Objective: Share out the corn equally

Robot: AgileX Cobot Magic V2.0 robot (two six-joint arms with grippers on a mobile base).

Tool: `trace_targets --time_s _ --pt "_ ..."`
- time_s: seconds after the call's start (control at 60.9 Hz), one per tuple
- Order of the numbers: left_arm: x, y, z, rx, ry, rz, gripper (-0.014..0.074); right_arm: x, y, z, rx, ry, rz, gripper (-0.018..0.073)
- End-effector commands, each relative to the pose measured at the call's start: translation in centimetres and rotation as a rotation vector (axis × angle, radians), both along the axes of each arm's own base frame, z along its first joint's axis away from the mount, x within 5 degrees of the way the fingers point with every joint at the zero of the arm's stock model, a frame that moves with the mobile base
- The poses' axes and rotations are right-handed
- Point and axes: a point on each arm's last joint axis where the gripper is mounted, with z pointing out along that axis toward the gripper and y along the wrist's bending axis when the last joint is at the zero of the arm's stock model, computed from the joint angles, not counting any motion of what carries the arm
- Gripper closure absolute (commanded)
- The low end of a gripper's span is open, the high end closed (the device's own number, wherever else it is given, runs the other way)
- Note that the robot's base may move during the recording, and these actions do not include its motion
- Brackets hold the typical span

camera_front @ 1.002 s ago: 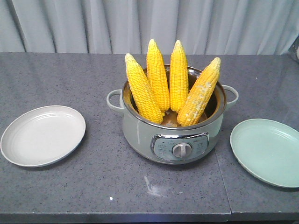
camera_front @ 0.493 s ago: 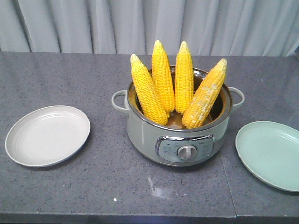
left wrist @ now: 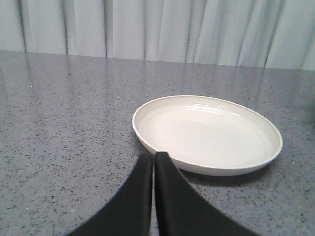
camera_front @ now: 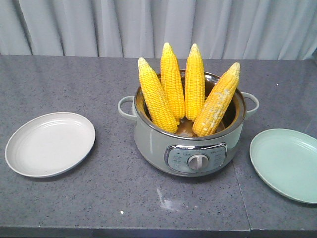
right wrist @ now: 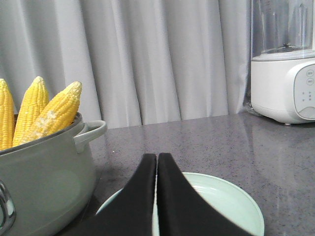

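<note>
Corn (camera_front: 195, 82), four cobs standing tips up inside grey-green pot (camera_front: 151, 144) on counter (camera_front: 99, 198), cream plate (camera_front: 49, 144) to its left, green plate (camera_front: 285, 163) to its right. Left pincer (left wrist: 153, 156) pressed together just before cream plate. Right pincer (right wrist: 157, 156) likewise together before green plate.

4 corn cobs (camera_front: 172, 82) are stood tips-up in a grey-green pot (camera_front: 151, 141) at ctr of the counter (camera_front: 74, 203), fanned out vs. its rim. A cream plate (camera_front: 49, 144) is set at L and a pale green plate (camera_front: 287, 163) at R, both apart from the pot.
</note>
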Motion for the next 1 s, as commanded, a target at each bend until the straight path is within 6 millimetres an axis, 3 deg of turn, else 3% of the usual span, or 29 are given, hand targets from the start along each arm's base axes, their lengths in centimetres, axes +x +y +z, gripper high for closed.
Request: trace_targets --time_s 0.0,0.986 --pt "-0.12 0.07 1.64 -0.003 -0.104 0.008 0.0602 -0.05 0.10 0.10 -0.013 -0.062 0.007 0.0561" --pt "-0.12 0.09 1.70 0.041 -0.108 0.008 0.0602 -0.05 0.10 0.10 -0.013 -0.062 0.007 0.0561"
